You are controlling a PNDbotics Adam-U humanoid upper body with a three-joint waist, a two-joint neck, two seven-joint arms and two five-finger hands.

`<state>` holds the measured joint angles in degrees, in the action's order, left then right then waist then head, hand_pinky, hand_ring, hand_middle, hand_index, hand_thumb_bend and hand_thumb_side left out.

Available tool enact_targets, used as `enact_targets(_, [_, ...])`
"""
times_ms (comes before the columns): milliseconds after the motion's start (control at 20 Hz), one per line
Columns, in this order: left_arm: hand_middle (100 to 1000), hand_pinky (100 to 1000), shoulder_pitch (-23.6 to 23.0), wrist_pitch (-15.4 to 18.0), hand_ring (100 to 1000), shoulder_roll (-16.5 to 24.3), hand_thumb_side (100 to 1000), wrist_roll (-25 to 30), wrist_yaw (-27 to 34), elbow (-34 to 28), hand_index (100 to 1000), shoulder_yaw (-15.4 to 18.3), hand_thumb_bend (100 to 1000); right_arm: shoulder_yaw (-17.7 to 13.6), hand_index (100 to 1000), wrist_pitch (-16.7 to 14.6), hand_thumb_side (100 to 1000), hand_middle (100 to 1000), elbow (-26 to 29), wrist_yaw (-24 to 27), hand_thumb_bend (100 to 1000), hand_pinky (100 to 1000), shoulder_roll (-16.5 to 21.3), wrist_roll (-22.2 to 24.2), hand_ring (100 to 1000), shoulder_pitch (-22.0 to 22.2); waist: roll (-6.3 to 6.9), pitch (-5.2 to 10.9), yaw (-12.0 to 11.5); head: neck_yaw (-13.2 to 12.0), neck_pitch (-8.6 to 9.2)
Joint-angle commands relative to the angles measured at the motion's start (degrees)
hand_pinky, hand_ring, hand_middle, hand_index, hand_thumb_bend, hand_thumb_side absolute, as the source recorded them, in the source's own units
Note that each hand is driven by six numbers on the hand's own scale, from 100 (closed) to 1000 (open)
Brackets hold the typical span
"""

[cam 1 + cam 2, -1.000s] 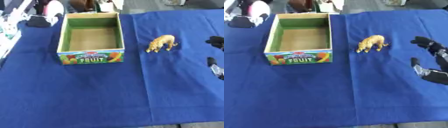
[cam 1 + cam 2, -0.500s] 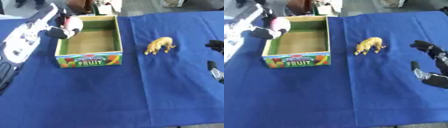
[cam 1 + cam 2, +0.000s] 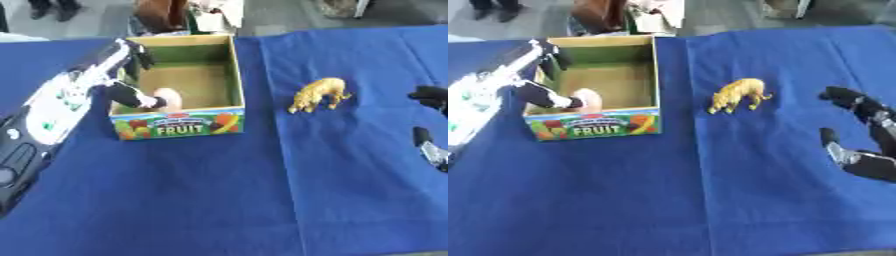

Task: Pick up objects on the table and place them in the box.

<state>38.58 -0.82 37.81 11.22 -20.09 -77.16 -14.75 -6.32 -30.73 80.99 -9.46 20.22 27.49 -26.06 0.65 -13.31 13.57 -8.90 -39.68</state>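
The left hand (image 3: 122, 85) reaches over the fruit box (image 3: 223, 65), its thumb and fingers spread apart beside a pale pink rounded object (image 3: 168, 99) inside. The right eye view shows the right hand (image 3: 866, 137) open; a yellow toy animal (image 3: 738, 93) stands left of it.

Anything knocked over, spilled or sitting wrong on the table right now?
Nothing stands out. The FRUIT box sits upright on the blue cloth, the left hand is open beside a pink object inside it, and the yellow animal figure stands upright.

Probably a lab or demo room: blue-clothed table (image 3: 219, 200), grey floor (image 3: 280, 15), clutter beyond its far edge.
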Motion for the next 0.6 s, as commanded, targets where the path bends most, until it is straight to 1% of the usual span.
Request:
enact_targets(50, [663,651,-0.2,-0.3,543,2.1,186,0.0,1.8,-3.1,755,1.8,827,-0.4,953,0.0,191,827,0.8,0.2,100,952,1.1,-0.2,1000,-1.0,-0.04,0.81,-0.2,0.3,0.77])
enact_targets(100, [665,653,-0.6,-0.6,545,2.2,189,-0.3,2.3,-3.8,756,2.1,828,-0.4,953,-0.1,191,827,0.8,0.2,100,952,1.3,-0.3,1000,-1.2,-0.06,0.80,-0.3,0.4,0.81])
enact_targets(150, [672,652,-1.1,-0.8,543,2.2,215,-1.0,2.8,-4.6,760,2.7,834,-0.5,952,-0.1,182,821,0.7,0.2,100,951,1.5,-0.4,1000,-1.4,-0.09,0.82,-0.4,0.5,0.83])
enact_targets(250, [668,649,-2.4,-1.5,537,2.0,228,-3.6,4.5,-6.4,758,4.1,839,-0.7,950,-0.3,172,813,0.4,0.2,100,948,2.0,-0.9,1000,-2.0,-0.14,0.82,-0.7,0.8,0.93])
enact_targets(450, [644,637,-6.3,-2.4,517,1.4,196,-9.2,9.8,-12.1,744,7.0,838,-0.4,944,-1.6,138,808,-1.1,0.0,100,936,4.6,-2.2,1000,-4.5,-0.21,0.84,-1.3,1.4,1.06])
enact_targets(600, [636,630,-9.9,-2.8,511,1.2,170,-12.7,13.8,-17.8,739,9.6,834,0.5,941,-2.8,124,809,-4.2,0.8,100,924,7.9,-3.2,1000,-7.9,-0.22,0.94,-2.1,2.0,1.11])
